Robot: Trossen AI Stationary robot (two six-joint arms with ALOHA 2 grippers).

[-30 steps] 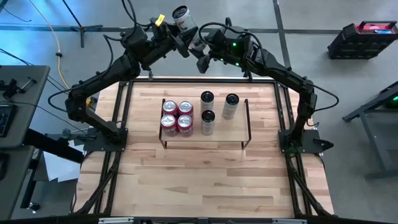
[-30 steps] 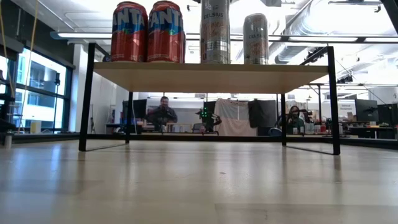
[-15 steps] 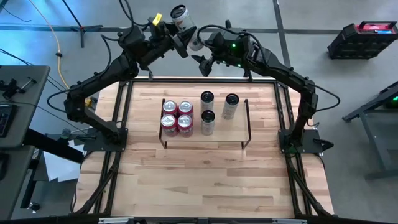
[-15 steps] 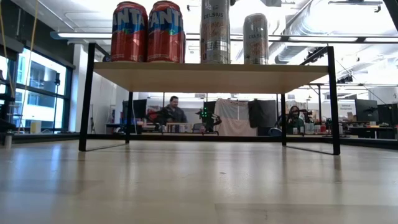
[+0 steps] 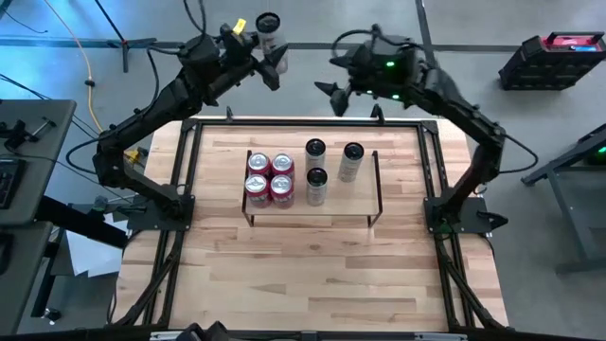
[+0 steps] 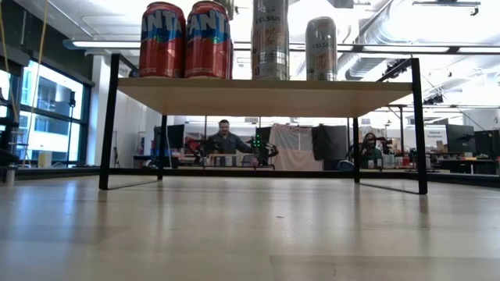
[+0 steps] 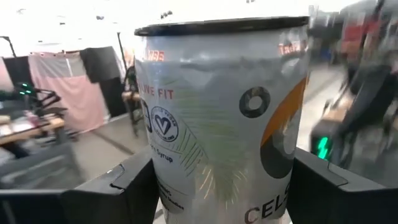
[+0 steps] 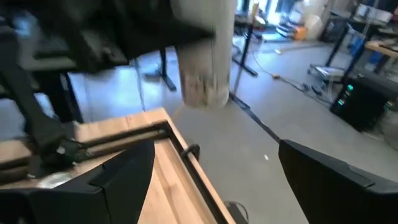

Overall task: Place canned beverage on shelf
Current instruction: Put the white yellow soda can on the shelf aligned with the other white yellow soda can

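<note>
A silver canned beverage (image 5: 269, 28) (image 7: 217, 118) hangs in the air beyond the table's far edge, left of centre. My left gripper (image 5: 265, 49) is shut on it. My right gripper (image 5: 334, 95) (image 8: 217, 180) stands open and holds nothing; it is to the right of the can, above the far edge. In the right wrist view the can (image 8: 202, 62) shows ahead of the open fingers, apart from them. The shelf (image 5: 365, 194) (image 6: 266, 95), a light board on a black wire frame, stands mid-table with cans on it. My left gripper pinches the can's round wall (image 7: 163, 180) between its two fingers (image 7: 118, 193), one on each side. The fingers reach about level and lie across the can. The can stands upright in the hold, its black-rimmed top (image 7: 217, 26) up, lifted clear of everything.
Several red cans (image 5: 270, 177) fill the shelf's left part; three silver cans (image 5: 315, 150) (image 5: 352, 161) (image 5: 316, 186) stand at its middle and far right. The board's near right part (image 5: 352, 204) is bare. Black rails (image 5: 303, 121) edge the table. People sit far behind (image 6: 225, 140).
My right gripper has come off the can's lower end and drawn back toward the table's right. My left gripper has rolled and carried the can a little toward the left; the can has gone from tilted to upright.
</note>
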